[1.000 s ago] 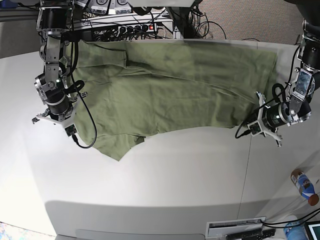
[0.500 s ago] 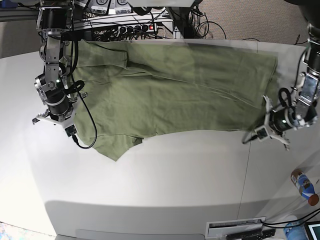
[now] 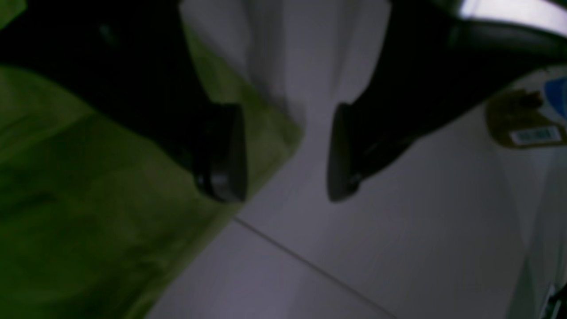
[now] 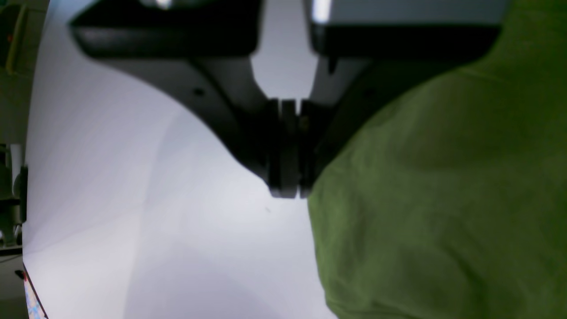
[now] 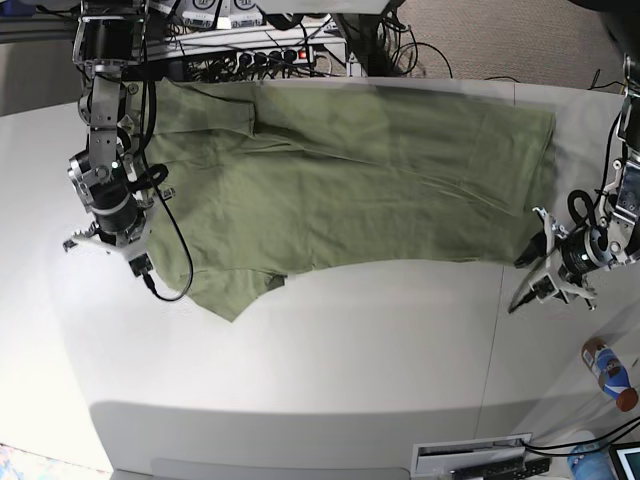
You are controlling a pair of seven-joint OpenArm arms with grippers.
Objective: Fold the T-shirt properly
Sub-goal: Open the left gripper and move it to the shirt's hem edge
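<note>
Shirt point(image 5: 340, 180): olive-green, soft matte knit, no print. Lies flat and spread along the far edge of the table point(image 5: 330, 350), long axis running side to side. Shallow diagonal creases cross the middle. One pointed flap hangs toward the near edge at the base view's left end point(image 5: 232, 300); the opposite end finishes in a fairly square corner near the table's right edge. Table top is smooth, matte white, with a thin seam line running front to back on the right.

Right gripper point(image 4: 287, 192): dark jaws pressed fully together, nothing visible between the pads. In the base view point(image 5: 105, 240) it sits over the shirt's left margin, wrist pointing down at the table, black cable looping beside it onto the cloth. Right wrist view: the shirt's edge lies just beside the closed tips, on one side only; whether they touch the cloth, cannot tell.

Left gripper point(image 3: 285, 153): jaws about half open, empty. One finger point(image 3: 221, 150) stands over the shirt's corner, the other over bare table; the cloth edge ends in the gap. In the base view point(image 5: 530, 275) the arm reaches in from the right edge, forearm low and tilted, tips just off the shirt's near right corner.

Bottle point(image 5: 610, 372) with a blue label lies beyond the table's right edge, well apart from the shirt.
</note>
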